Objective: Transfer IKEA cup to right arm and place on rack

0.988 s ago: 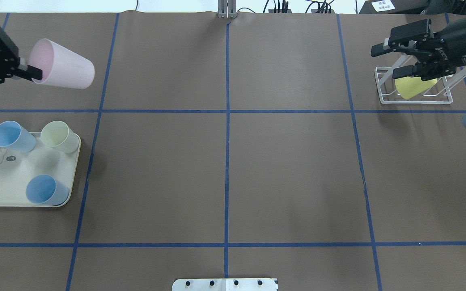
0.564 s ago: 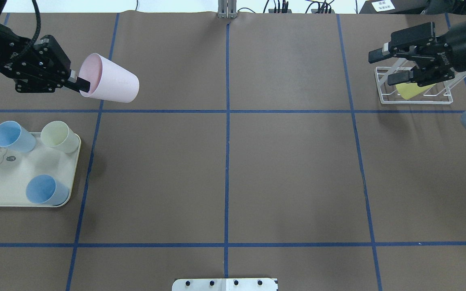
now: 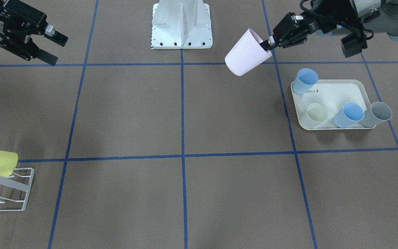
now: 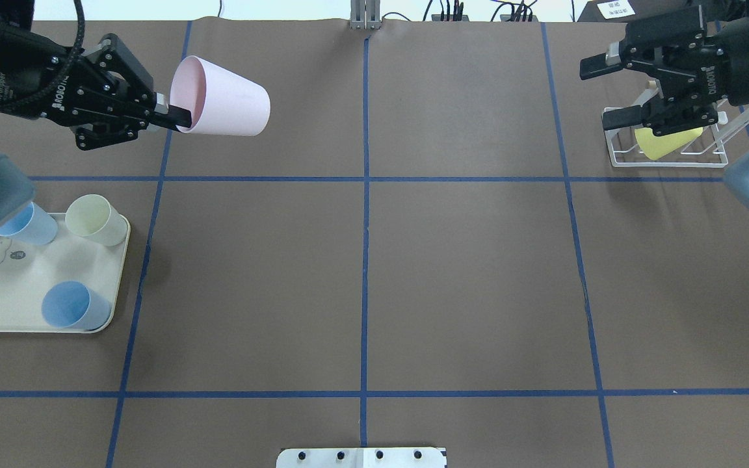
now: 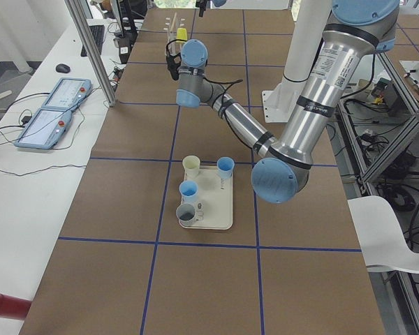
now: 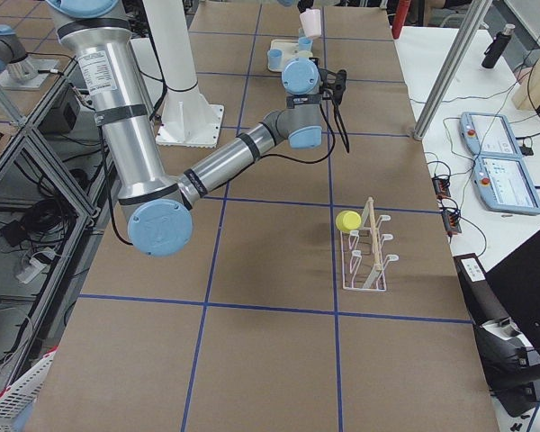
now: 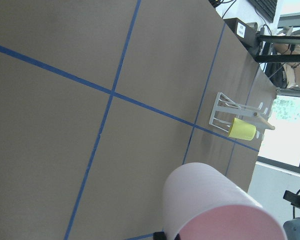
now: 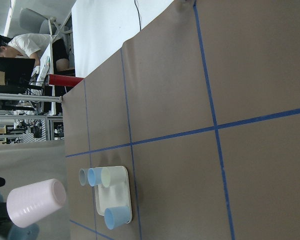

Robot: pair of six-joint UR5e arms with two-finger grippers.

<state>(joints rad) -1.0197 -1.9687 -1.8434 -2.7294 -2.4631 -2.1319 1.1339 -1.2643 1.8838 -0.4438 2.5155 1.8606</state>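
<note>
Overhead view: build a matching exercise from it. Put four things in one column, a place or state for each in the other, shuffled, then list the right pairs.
Things
1. pink cup
2. yellow cup
3. right gripper
4. pale green cup

Places or states
A. open, holding nothing
B. standing on the tray
C. hanging on the rack
D. held off the table by its rim in the left gripper

Pairs: 1-D, 2-C, 3-A, 4-B

Both arms are held aloft, the left pincer (image 4: 178, 117) pinched shut, the right pincer (image 4: 599, 92) spread wide.
</note>
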